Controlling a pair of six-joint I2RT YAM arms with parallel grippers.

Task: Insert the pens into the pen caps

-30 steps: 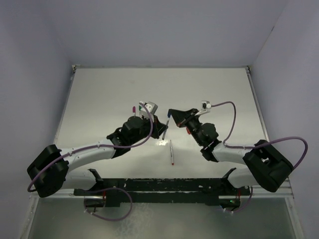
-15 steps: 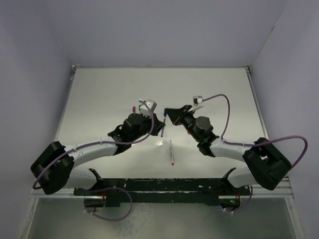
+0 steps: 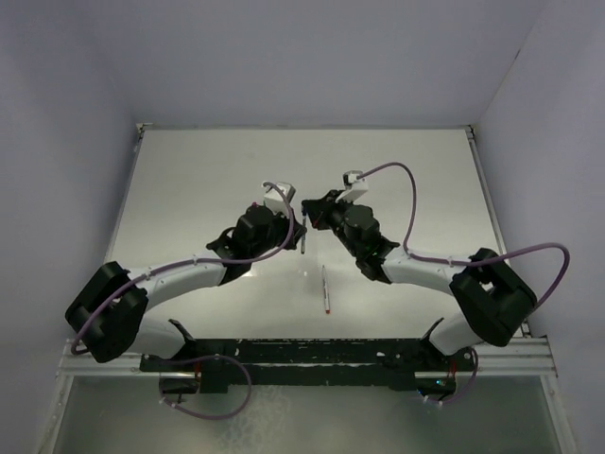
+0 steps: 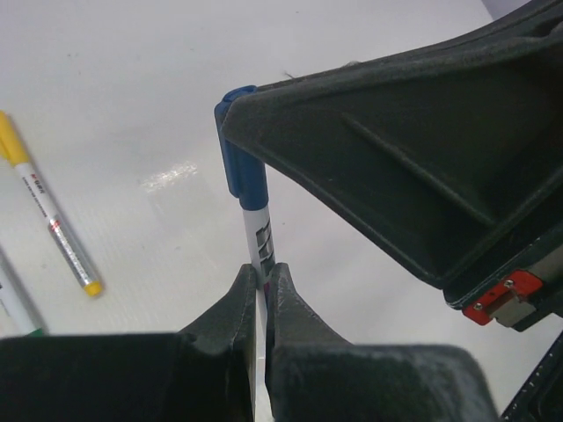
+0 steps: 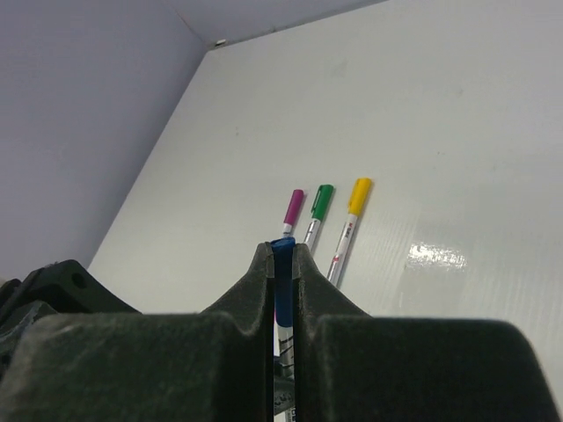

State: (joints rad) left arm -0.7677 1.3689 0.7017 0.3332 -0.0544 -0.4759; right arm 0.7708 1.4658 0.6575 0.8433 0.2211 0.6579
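Over the white bench (image 3: 208, 170), your left tool (image 4: 262, 274) pinches the barrel of the blue pen (image 4: 260, 236), your right tool (image 5: 281, 255) pinches the blue cap (image 4: 241, 171) on its far end, both lying along one axis.

Bright, even light; faint glare

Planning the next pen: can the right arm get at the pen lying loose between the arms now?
Probably not yet. The right gripper is shut on the blue cap, the left gripper on the blue pen. The loose pen lies uncovered, so the path looks free.
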